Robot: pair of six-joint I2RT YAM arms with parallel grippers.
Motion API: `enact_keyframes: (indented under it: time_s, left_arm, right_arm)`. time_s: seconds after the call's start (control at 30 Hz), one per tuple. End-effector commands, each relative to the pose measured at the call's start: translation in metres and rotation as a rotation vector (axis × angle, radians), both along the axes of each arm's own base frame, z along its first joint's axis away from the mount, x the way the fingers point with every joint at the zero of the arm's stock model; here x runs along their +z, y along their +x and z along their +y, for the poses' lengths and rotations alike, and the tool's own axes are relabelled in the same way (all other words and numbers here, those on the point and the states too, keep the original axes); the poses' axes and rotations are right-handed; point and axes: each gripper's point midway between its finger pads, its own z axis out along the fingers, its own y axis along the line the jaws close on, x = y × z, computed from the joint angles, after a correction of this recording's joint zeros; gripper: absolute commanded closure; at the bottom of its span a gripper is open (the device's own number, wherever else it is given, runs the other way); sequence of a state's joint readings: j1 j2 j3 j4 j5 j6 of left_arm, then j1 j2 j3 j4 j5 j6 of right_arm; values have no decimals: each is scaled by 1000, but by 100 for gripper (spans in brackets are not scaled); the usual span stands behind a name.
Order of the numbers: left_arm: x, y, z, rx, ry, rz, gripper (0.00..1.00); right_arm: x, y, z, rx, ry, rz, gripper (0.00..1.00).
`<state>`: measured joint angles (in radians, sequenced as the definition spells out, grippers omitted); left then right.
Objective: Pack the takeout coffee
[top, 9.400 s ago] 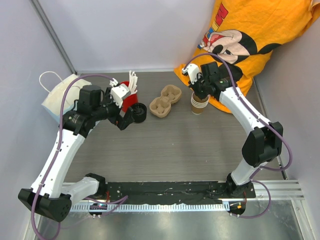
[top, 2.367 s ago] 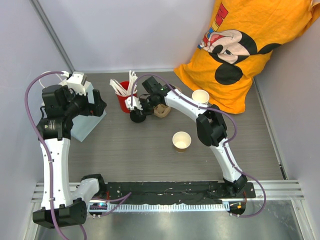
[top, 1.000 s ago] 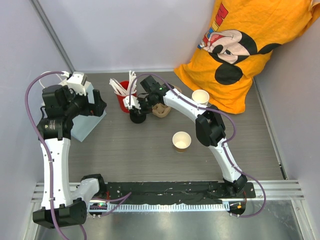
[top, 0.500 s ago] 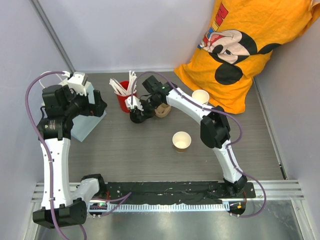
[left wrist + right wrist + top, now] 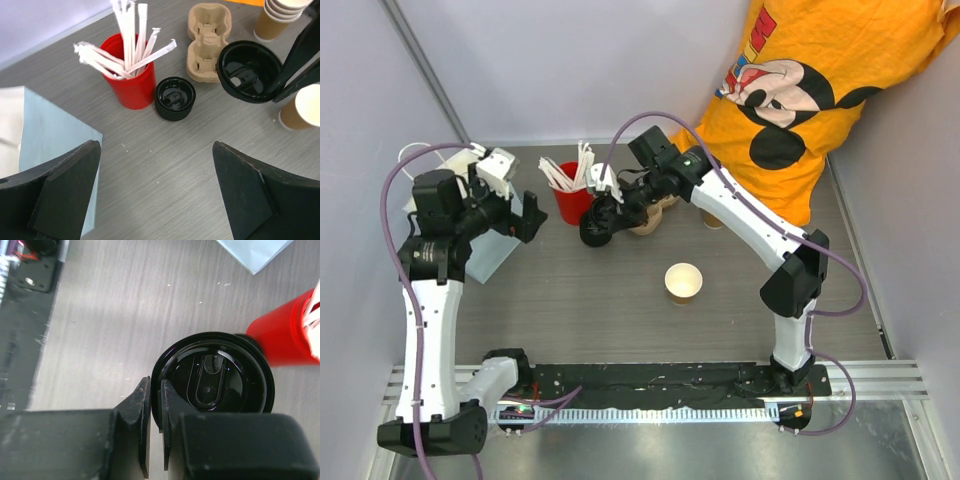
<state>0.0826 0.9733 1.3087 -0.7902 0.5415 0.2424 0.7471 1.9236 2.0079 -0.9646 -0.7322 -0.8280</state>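
Right fingers (image 5: 613, 216): narrow, pinched on the rim of the black lid (image 5: 215, 380). The lid is held off the tabletop (image 5: 620, 320), tilted, its hollow side facing the left wrist camera. It hangs just beside the red cup (image 5: 570, 200) of white sticks and in front of the pulp carrier (image 5: 209, 35).

Cup (image 5: 683, 283): upright, uncovered, white inside, alone near mid-tabletop. It is well apart from the lid and nearer the arm bases.

Lid stack (image 5: 174, 98): on the tabletop, just beside the base of the red cup.

Left fingers (image 5: 510, 207): wide, holding nothing. They sit over the left side of the tabletop, beside the white and pale blue bag (image 5: 485, 255).

Nested paper cups (image 5: 277, 17): far right, next to the carrier. In the top view the right arm mostly hides them.

Orange printed cloth (image 5: 820, 90): bunched in the far right corner.
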Motion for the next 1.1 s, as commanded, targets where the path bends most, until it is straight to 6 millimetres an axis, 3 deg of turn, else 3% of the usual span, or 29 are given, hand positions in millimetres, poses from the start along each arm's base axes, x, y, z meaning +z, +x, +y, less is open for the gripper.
enact_keyframes:
  time_s: [0.0, 0.13, 0.2, 0.33, 0.57, 0.63, 0.7, 0.73, 0.77, 0.87, 0.9, 0.93, 1.07]
  left_arm:
    - [17, 6, -18, -102, 136, -105, 0]
    - [12, 6, -41, -206, 287, -133, 0]
    - [19, 6, -50, -255, 359, -181, 0]
    - [25, 9, -68, -337, 451, -233, 0]
    - [35, 8, -105, -438, 736, -364, 0]
    - [38, -3, -123, -557, 853, -498, 0]
    - [27, -26, -139, -683, 927, -624, 0]
    - [38, -27, -146, -692, 978, -736, 0]
    - [27, -30, -152, -721, 1007, -757, 0]
    - [36, -39, -181, -739, 960, -813, 0]
    - [27, -36, -193, -763, 957, -782, 0]
    - [33, -38, -199, -762, 922, -779, 2]
    - [20, -43, -230, -834, 883, -773, 3]
  right_arm:
    - [40, -11, -25, -105, 16, 123, 89]
    - [56, -6, -57, -200, 36, 177, 89]
    - [61, -1, -75, -240, 52, 219, 89]
    - [61, -3, -99, -278, 44, 347, 89]
    - [65, -14, -111, -268, 31, 439, 89]
    - [69, -14, -113, -269, 42, 437, 89]
    - [72, -15, -113, -266, 50, 437, 89]
    - [73, -15, -114, -265, 53, 436, 89]
    - [74, -15, -114, -264, 59, 440, 89]
    - [74, -17, -115, -259, 63, 449, 89]
    - [75, -18, -115, -257, 67, 448, 89]
    - [75, -17, -115, -257, 68, 447, 89]
    - [75, -20, -115, -241, 81, 459, 89]
